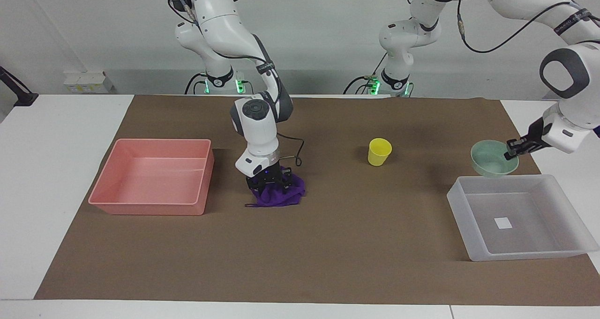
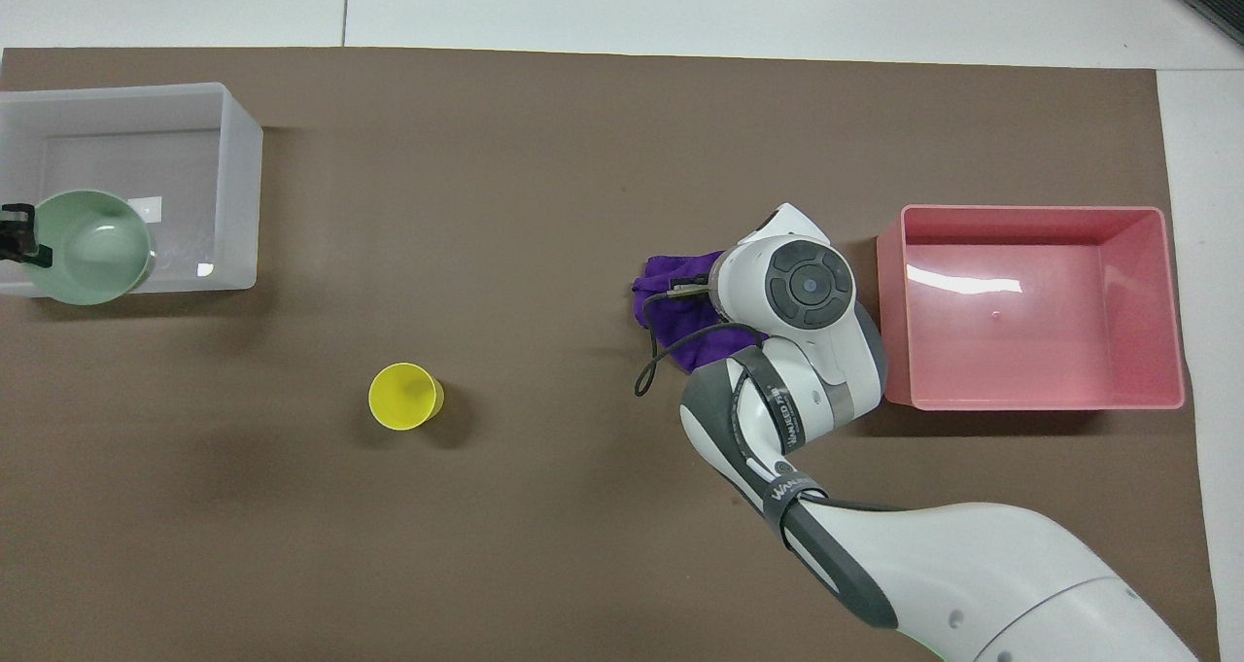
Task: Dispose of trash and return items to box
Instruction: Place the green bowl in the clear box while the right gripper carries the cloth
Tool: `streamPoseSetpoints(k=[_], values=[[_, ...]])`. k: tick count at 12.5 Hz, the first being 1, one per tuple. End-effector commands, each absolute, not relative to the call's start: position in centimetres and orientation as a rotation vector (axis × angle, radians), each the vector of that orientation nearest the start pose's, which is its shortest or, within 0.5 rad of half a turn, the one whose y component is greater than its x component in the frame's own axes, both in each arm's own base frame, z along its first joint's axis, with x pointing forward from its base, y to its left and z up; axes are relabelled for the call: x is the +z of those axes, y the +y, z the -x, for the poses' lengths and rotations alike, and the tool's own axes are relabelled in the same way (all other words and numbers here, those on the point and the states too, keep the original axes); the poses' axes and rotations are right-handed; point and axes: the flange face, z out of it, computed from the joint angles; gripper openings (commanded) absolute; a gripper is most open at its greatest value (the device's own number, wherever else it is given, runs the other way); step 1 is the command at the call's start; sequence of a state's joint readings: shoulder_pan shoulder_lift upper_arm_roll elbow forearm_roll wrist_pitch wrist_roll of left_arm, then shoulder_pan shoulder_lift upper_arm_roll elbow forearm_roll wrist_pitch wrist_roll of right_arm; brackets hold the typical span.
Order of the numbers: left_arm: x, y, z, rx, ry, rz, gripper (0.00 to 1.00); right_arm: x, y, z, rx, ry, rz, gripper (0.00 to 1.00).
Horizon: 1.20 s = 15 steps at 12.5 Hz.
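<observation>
You've got 1 yellow cup [image 1: 379,151], 1 mint bowl [image 1: 493,159], 1 purple cloth [image 1: 277,195], 1 clear box [image 1: 519,218], 1 pink tray [image 1: 151,176], all but the bowl on the brown mat [image 1: 300,263]; 2 arms, both working.

Nearest the robots: cup stands upright, mouth up, alone on the mat toward the left arm's end; nothing touching it.

Next out: cloth sits bunched mid-mat, just beside the tray's end wall, w/ its thin loop trailing away from the robots; right gripper [image 1: 270,181] is down on the bunch, fingers closing on the fabric.

Tray lies at the right arm's end, long axis along the table's length.

Box is farthest out, at the left arm's end; long axis roughly along the table's length, white sticker [image 1: 503,223] on its base.

Left gripper [image 1: 512,149] is clamped on the bowl's rim, holding it in the air over the box's robot-side edge; bowl's mouth is up, slightly tilted.
</observation>
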<state>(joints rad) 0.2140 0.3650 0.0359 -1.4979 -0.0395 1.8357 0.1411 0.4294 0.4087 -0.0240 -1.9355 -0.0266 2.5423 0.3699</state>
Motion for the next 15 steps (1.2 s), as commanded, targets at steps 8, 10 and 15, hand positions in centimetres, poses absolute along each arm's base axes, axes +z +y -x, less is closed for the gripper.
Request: streamPoseSetpoints(k=[8, 10, 15], values=[[35.4, 17.3, -69.3, -0.035, -0.198, 3.158, 0.91, 38.0, 24.8, -57.8, -0.191, 0.127, 3.114, 0.00], [36.4, 16.0, -69.7, -0.060, -0.185, 3.154, 1.00, 42.5, 23.8, -57.3, -0.182, 0.179, 3.111, 0.00], [46.4, 10.0, -66.5, 0.063, -0.221, 3.178, 1.00, 54.1, 16.4, -56.9, -0.216, 0.276, 3.101, 0.00]])
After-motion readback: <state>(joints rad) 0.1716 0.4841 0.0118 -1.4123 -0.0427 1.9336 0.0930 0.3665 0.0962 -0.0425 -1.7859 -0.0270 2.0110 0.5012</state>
